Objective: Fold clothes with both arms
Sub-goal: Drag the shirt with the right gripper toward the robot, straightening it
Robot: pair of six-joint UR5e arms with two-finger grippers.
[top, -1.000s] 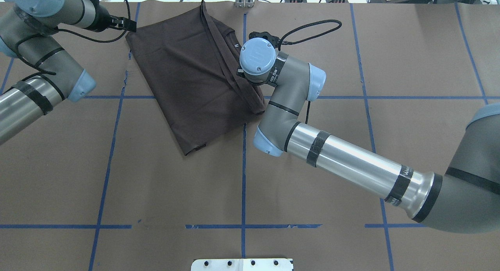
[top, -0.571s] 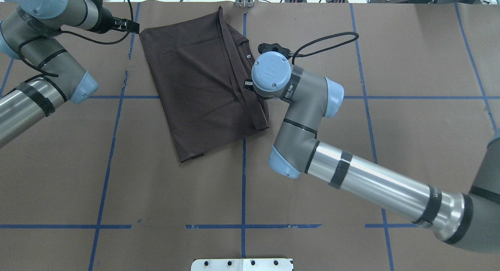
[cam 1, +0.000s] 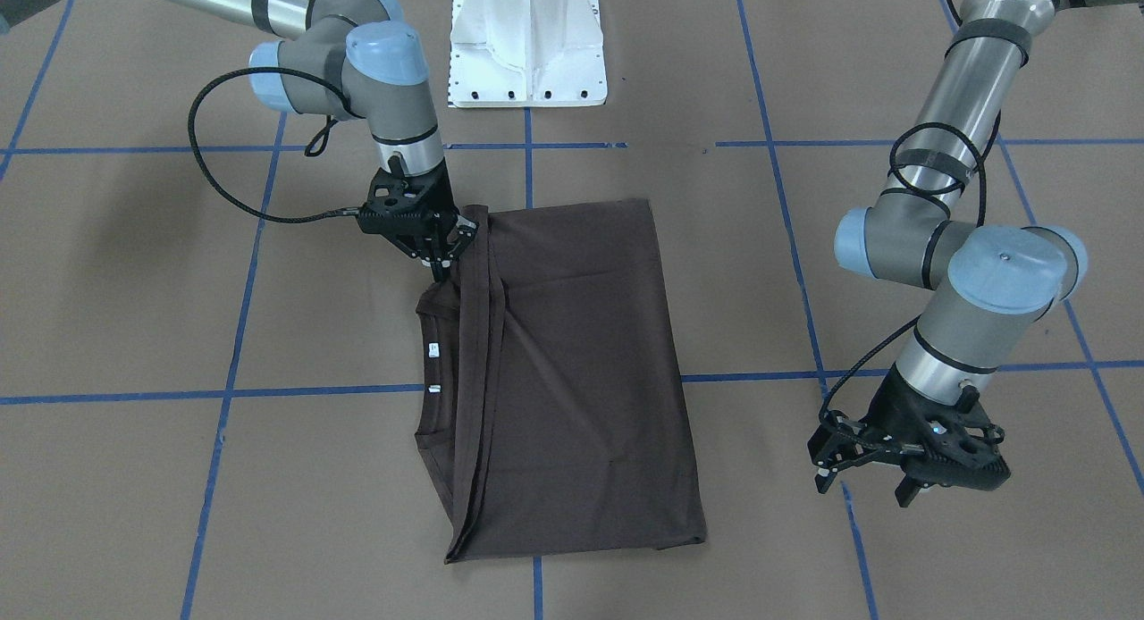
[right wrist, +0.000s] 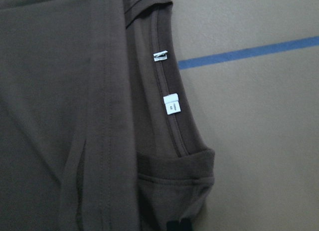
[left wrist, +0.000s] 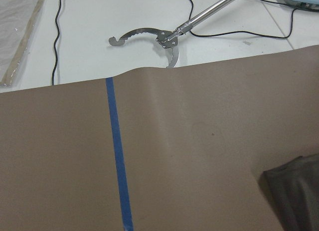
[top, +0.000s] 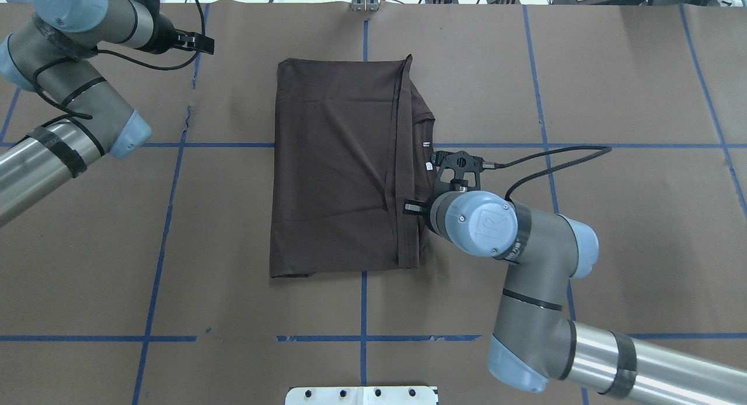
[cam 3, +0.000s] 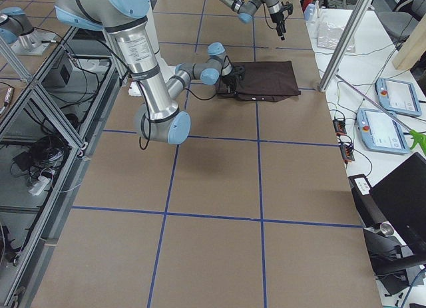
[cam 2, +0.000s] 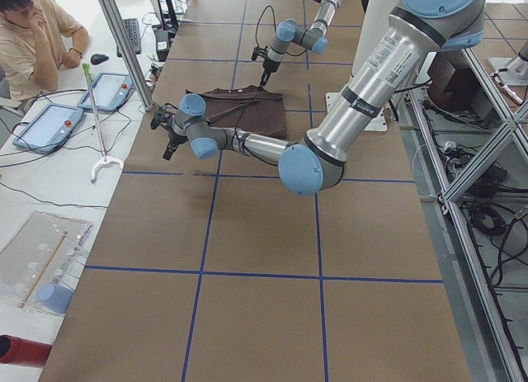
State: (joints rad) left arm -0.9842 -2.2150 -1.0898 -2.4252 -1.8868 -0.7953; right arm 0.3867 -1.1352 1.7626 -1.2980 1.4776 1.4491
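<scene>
Though half-hidden, R hand [cam 1: 440, 264] prob. pinching T-shirt [cam 1: 572, 361]

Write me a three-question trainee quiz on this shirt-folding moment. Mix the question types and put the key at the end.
1. True or false: the left gripper is touching the T-shirt.
2. Pick one. The right gripper is: A) shut on the T-shirt's edge; B) open and clear of it; C) out of sight in every view.
3. Short answer: how many white tags show on the T-shirt?

Key: 1 false, because it hangs open over bare table, apart from the cloth. 2 A. 3 two.
</scene>
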